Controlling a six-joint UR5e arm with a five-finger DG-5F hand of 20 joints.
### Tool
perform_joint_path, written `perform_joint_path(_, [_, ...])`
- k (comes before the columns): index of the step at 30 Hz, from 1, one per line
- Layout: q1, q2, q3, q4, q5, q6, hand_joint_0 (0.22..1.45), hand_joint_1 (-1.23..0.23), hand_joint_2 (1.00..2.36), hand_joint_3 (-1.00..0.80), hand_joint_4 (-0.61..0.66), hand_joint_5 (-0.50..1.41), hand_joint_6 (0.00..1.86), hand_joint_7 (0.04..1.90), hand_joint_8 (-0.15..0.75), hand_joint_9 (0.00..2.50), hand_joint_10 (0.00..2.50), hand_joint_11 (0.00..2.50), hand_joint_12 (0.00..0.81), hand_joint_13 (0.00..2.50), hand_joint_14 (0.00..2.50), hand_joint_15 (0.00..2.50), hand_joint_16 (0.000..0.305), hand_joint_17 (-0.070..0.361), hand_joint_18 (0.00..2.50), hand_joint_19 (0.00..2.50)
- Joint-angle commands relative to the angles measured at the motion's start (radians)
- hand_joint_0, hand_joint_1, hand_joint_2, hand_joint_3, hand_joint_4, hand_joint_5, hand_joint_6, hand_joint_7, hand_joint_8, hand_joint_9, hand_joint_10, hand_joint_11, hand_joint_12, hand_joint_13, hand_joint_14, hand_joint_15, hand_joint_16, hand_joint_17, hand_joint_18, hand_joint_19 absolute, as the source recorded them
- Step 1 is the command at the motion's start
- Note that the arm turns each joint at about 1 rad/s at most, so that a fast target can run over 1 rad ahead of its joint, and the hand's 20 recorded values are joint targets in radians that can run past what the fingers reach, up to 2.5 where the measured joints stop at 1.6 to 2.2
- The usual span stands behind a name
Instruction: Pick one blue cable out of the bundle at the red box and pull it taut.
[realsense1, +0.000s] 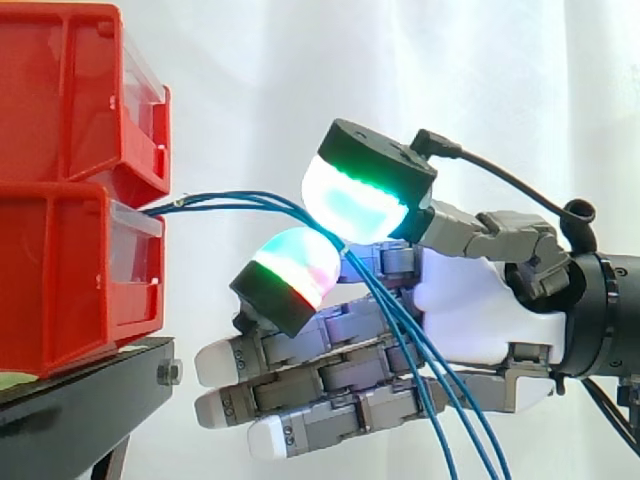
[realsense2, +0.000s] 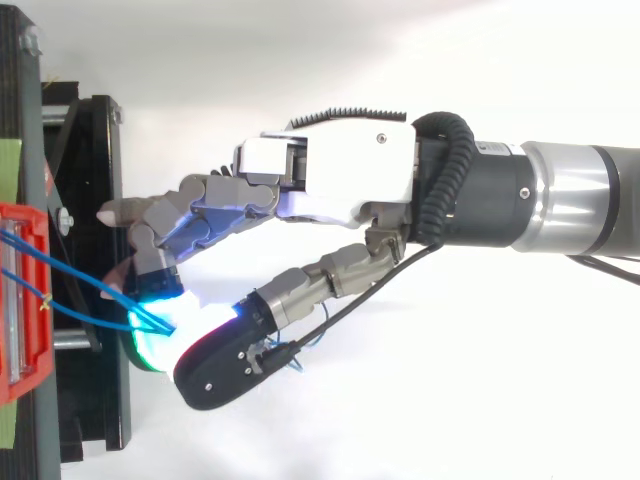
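Two red bins stacked on the black stand: upper bin, lower bin. Both have clear fronts, and I can't tell what's inside. The blue cables exit at the top of the lower bin's front, just under the upper bin.

The robot hand is clamped on the blue cables. Two glowing pads are pressed together over them, upper pad and lower pad. There are several strands in the pinch. The other fingers are straight, pointing at the stand's edge and near it but not touching.

The run from bin to pinch is short, nearly level and slightly fanned. Past the pinch the strands hang down to the right across the fingers.

There's open room above and below the robot hand, and the white curtain is behind it. In the top view the arm comes in from the right.
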Motion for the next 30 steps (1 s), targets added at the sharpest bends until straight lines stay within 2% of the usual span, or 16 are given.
perform_joint_path(1, [0.000, 0.000, 0.000, 0.000, 0.000, 0.000, 0.61, -0.78, 1.02, -0.23, 0.07, -0.13, 0.84, 1.09, 0.250, 0.63, 0.00, 0.17, 0.353, 0.23, 0.00, 0.00, 0.054, 0.121, 0.31, 0.14])
perform_joint_path(4, [0.001, 0.000, 0.000, 0.000, 0.000, 0.000, 0.63, -0.85, 1.02, -0.21, 0.08, -0.13, 0.85, 1.05, 0.251, 0.62, 0.00, 0.17, 0.354, 0.24, 0.00, 0.00, 0.054, 0.122, 0.32, 0.12])
perform_joint_path(6, [0.000, 0.000, 0.000, 0.000, 0.002, 0.000, 0.65, -0.89, 1.02, -0.25, 0.15, -0.14, 0.85, 1.04, 0.252, 0.62, 0.00, 0.17, 0.354, 0.24, 0.00, 0.00, 0.054, 0.122, 0.33, 0.11])
perform_joint_path(10, [0.001, 0.000, 0.000, 0.000, 0.003, 0.000, 0.68, -0.92, 1.01, -0.31, 0.19, -0.14, 0.84, 1.05, 0.251, 0.61, 0.00, 0.17, 0.355, 0.24, 0.00, 0.00, 0.055, 0.123, 0.34, 0.09])
perform_joint_path(15, [0.001, 0.000, 0.000, 0.000, 0.003, 0.000, 0.72, -0.96, 1.01, -0.34, 0.13, -0.15, 0.84, 1.10, 0.248, 0.58, 0.00, 0.17, 0.357, 0.23, 0.00, 0.00, 0.055, 0.124, 0.34, 0.07])
perform_joint_path(20, [0.001, 0.000, 0.000, 0.000, 0.003, 0.000, 0.75, -0.96, 1.01, -0.39, 0.08, -0.16, 0.86, 1.05, 0.242, 0.55, 0.00, 0.17, 0.360, 0.21, 0.00, 0.00, 0.055, 0.124, 0.33, 0.07])
perform_joint_path(22, [0.001, -0.001, 0.000, 0.000, 0.003, 0.000, 0.74, -0.95, 1.01, -0.43, 0.12, -0.17, 0.86, 1.01, 0.239, 0.54, 0.00, 0.17, 0.359, 0.21, 0.00, 0.00, 0.055, 0.124, 0.32, 0.08])
perform_joint_path(23, [0.003, 0.000, 0.000, 0.000, 0.003, 0.000, 0.69, -0.91, 1.00, -0.46, 0.17, -0.16, 0.85, 0.99, 0.237, 0.54, 0.00, 0.17, 0.358, 0.20, 0.00, 0.00, 0.055, 0.124, 0.31, 0.09])
perform_joint_path(30, [0.003, -0.001, 0.000, 0.000, 0.003, 0.000, 0.61, -0.76, 1.01, -0.42, 0.16, -0.14, 0.83, 1.06, 0.236, 0.59, 0.00, 0.16, 0.357, 0.21, 0.00, 0.00, 0.055, 0.124, 0.30, 0.12])
